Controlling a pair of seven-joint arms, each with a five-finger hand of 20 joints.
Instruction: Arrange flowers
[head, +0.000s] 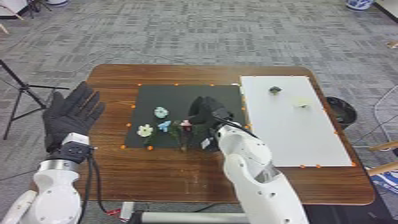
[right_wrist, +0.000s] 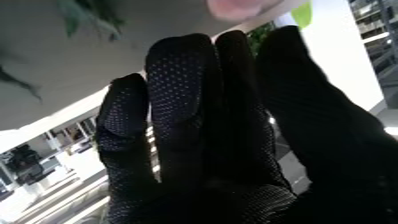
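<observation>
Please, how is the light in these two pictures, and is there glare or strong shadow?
Head view: soft, fairly even light, a faint sheen on the near part of the brown table, no strong shadow standing out; right wrist view: harsh contrast, with background patches glaring almost pure white behind the right hand, much of whose black glove sinks into darkness.

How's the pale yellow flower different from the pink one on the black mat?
The pale yellow flower is light and creamy, but the pink flower is darker and rosy. The pale yellow flower's head looks wider; the pink flower's looks smaller. The pale yellow flower is farther left, while the pink flower is right beside the right hand. Both show against the black mat.
</observation>
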